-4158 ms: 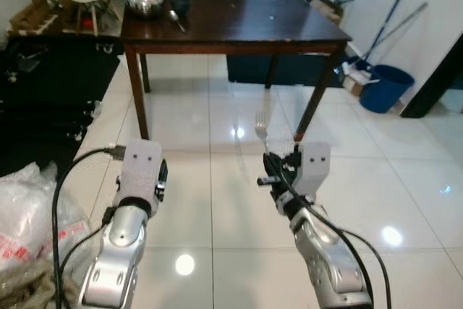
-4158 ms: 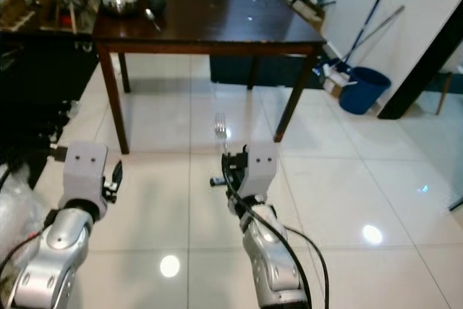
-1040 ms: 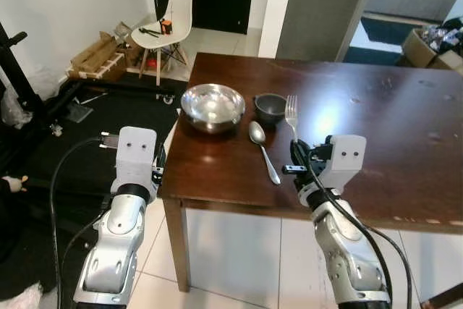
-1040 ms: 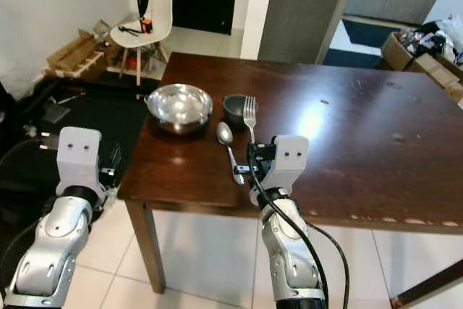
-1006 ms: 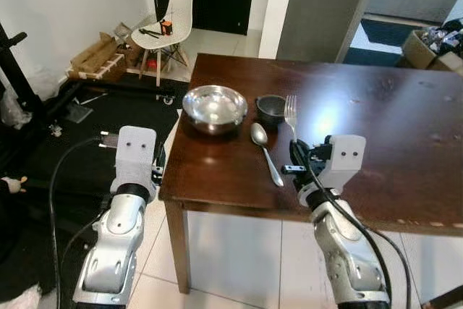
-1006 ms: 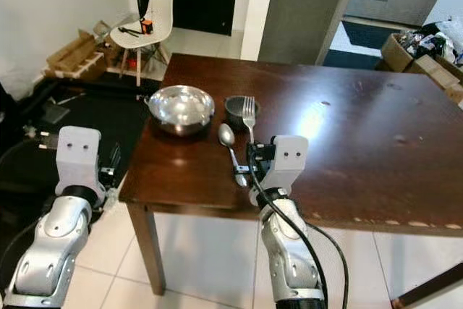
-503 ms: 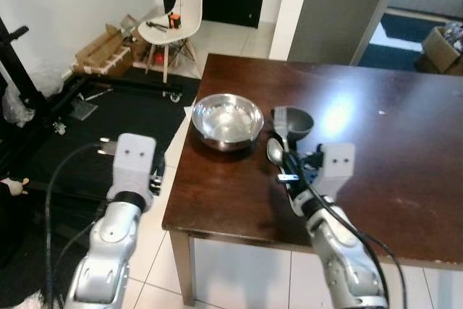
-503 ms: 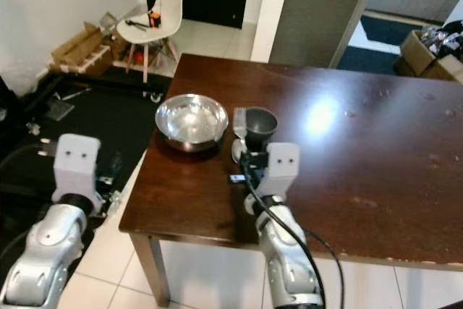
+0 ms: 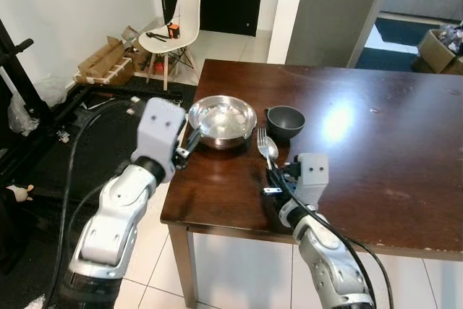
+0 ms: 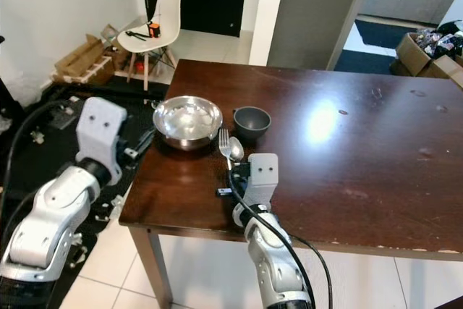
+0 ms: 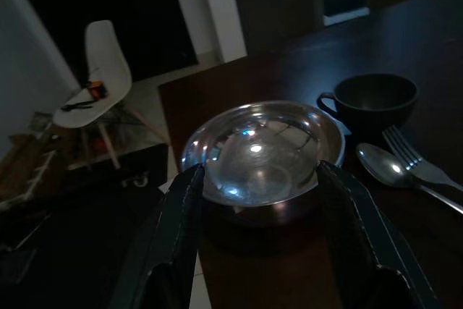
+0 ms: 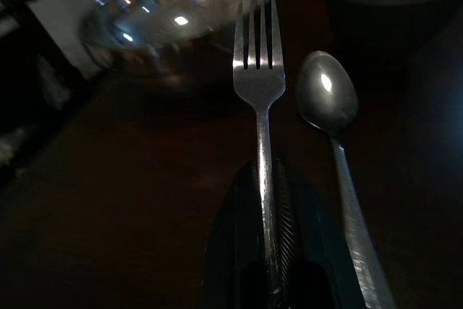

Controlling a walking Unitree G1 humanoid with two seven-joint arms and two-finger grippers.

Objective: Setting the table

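Black fingers of the right gripper (image 12: 264,280) are pinched on the fork (image 12: 259,99), low over the table (image 9: 405,179) just beside the spoon (image 12: 329,103). Placing step, I'd say: lower, then release. Left gripper (image 11: 260,244) sits spread near the steel bowl (image 11: 262,150).

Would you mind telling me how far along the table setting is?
Done: the bowl, cup and spoon already sit on the table. In hand: the right gripper holds the fork low beside the spoon, not yet released. The left gripper, open, frames the bowl. Left: release the fork.
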